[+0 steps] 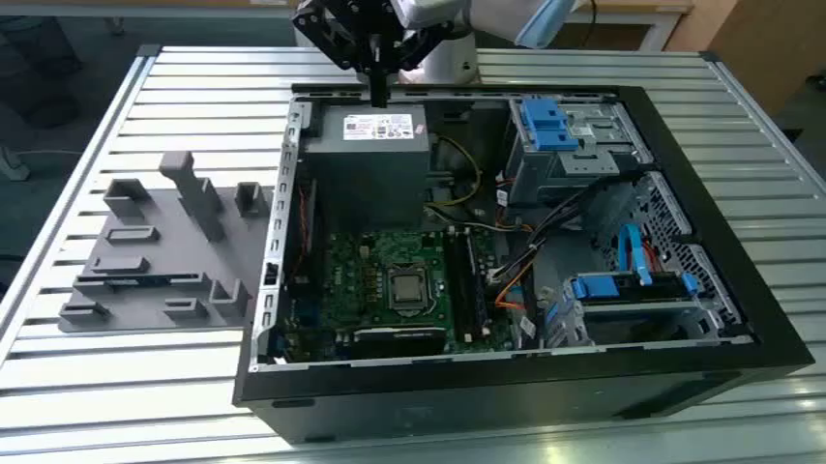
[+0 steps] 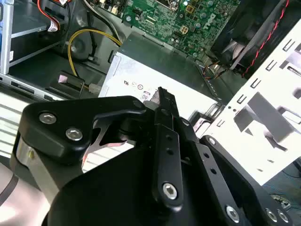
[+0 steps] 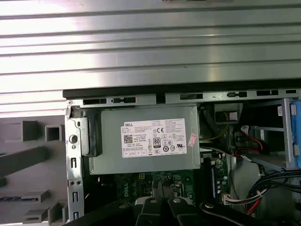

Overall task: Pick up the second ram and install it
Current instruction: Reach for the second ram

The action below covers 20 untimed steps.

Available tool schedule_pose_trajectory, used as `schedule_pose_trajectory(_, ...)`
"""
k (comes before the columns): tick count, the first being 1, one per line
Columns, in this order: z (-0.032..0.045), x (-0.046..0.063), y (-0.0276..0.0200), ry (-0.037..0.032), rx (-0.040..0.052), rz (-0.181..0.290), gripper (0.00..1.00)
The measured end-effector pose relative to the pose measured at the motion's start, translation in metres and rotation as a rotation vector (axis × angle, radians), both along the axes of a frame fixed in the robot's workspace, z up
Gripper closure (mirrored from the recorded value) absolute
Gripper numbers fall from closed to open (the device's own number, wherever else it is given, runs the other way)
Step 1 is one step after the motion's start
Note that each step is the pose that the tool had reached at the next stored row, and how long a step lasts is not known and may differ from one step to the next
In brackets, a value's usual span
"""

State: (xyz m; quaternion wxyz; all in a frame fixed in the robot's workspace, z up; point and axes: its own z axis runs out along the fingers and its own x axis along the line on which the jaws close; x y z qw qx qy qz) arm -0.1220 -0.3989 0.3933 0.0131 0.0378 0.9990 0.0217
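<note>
My gripper (image 1: 378, 95) hangs fingers-down over the back edge of the open computer case (image 1: 516, 372), above the grey power supply (image 1: 368, 145). In both wrist views its black fingers (image 2: 162, 101) (image 3: 155, 205) stand together, shut, with nothing between them. The power supply's pale label (image 3: 154, 137) lies just ahead of the fingertips. A thin bluish-green strip, which I take for the second ram (image 1: 130, 280) (image 3: 16, 198), stands on edge in a slot of the grey holder tray (image 1: 193, 208), far from the gripper. The green motherboard (image 1: 374, 280) with its black slot strips (image 1: 461, 290) lies in the case.
The case stands on a slatted metal table (image 1: 130, 377), with the holder tray at the exterior view's left. Blue drive brackets (image 1: 548, 126) (image 1: 620, 287) and loose cables (image 1: 516, 261) crowd the case's right half. A black fan (image 2: 244, 33) sits beside the motherboard.
</note>
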Motion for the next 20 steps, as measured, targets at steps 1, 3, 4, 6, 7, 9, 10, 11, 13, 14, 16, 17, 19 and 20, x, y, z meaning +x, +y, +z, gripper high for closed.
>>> schedule_pose_trajectory(1, 0.0, 0.0, 0.0, 0.0, 0.0, 0.0, 0.89)
schedule_pose_trajectory(3, 0.0, 0.0, 0.0, 0.0, 0.0, 0.0, 0.89)
schedule_pose_trajectory(4, 0.0, 0.0, 0.0, 0.0, 0.0, 0.0, 0.89)
schedule_pose_trajectory(6, 0.0, -0.0003, 0.0, 0.0, 0.0, 0.0, 0.89)
schedule_pose_trajectory(7, 0.0, -0.0005, 0.0, 0.0001, -0.0001, 0.0, 0.89)
schedule_pose_trajectory(9, 0.0, -0.001, 0.0, 0.0, 0.0, 0.0, 0.89)
schedule_pose_trajectory(10, 0.0, -0.0013, 0.0, 0.0, 0.0, 0.0, 0.89)
schedule_pose_trajectory(11, 0.0, -0.0017, 0.0, 0.0, 0.0, 0.0, 0.89)
schedule_pose_trajectory(13, 0.0, -0.0025, 0.0, 0.0, 0.0, 0.0, 0.89)
schedule_pose_trajectory(14, 0.0, -0.003, 0.0, 0.0, 0.0, 0.0, 0.89)
schedule_pose_trajectory(16, 0.0, -0.0038, 0.0, 0.0, 0.0, 0.0, 0.89)
schedule_pose_trajectory(17, 0.0, -0.0042, 0.0, 0.0, 0.0, 0.0, 0.89)
schedule_pose_trajectory(19, 0.0, -0.0054, 0.0, 0.0, 0.0, 0.0, 0.89)
schedule_pose_trajectory(20, 0.0, -0.0058, 0.0, 0.0, 0.0, 0.0, 0.89)
